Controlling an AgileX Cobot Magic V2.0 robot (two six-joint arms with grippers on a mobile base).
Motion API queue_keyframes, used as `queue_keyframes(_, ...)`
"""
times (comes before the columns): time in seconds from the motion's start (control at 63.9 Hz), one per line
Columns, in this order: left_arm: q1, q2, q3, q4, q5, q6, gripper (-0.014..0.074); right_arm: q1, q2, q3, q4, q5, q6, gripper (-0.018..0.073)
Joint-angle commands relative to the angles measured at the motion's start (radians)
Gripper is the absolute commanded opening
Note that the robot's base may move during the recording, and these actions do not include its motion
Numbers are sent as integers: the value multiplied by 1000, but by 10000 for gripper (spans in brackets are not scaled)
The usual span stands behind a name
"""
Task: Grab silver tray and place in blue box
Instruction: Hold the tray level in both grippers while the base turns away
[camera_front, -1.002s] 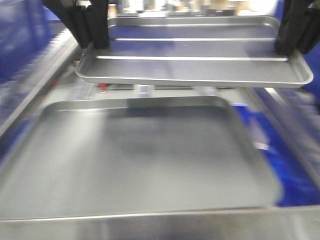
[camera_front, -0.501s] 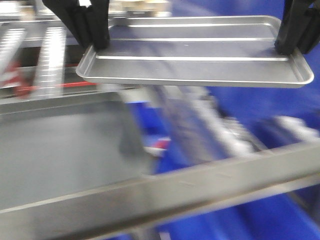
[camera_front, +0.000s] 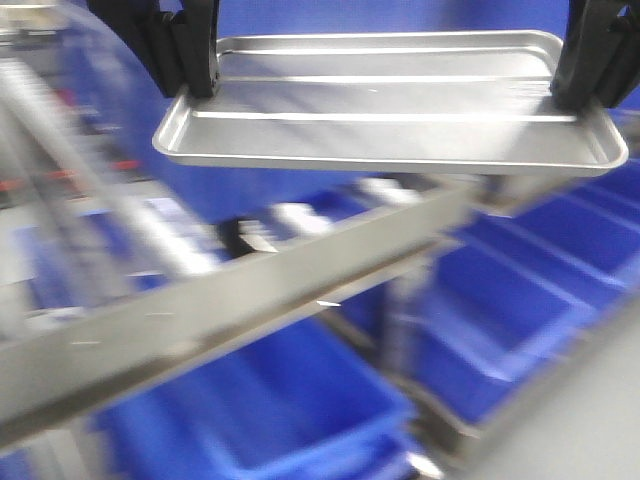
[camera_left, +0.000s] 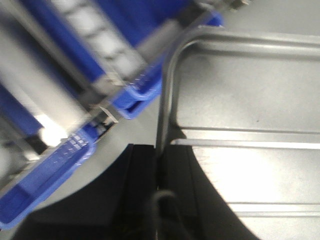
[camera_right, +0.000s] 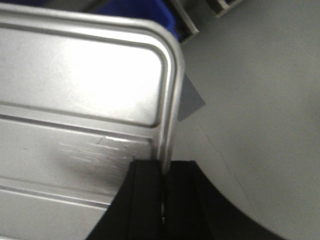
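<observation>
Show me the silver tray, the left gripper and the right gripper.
silver tray (camera_front: 390, 97), front-facing view, floor between its two ridges
left gripper (camera_front: 197, 88), front-facing view, fingertips at tray's left rim
right gripper (camera_front: 572, 95), front-facing view, fingertips at tray's right rim

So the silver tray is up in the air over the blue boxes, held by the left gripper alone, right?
No, both hold it. The left gripper clamps one short end of the silver tray and the right gripper the other, as the front-facing view shows. It is up over the blue boxes.
</observation>
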Motion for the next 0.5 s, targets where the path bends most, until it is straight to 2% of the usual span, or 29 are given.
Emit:
queue_keyframes(0.0,0,-49,-33,60,-8,-5,-105,-6,-32,-30,-48,4,-15,59)
queue_keyframes(0.485,0,-49,-33,60,-8,-5,-105,-6,-32,-30,-48,4,-15,59)
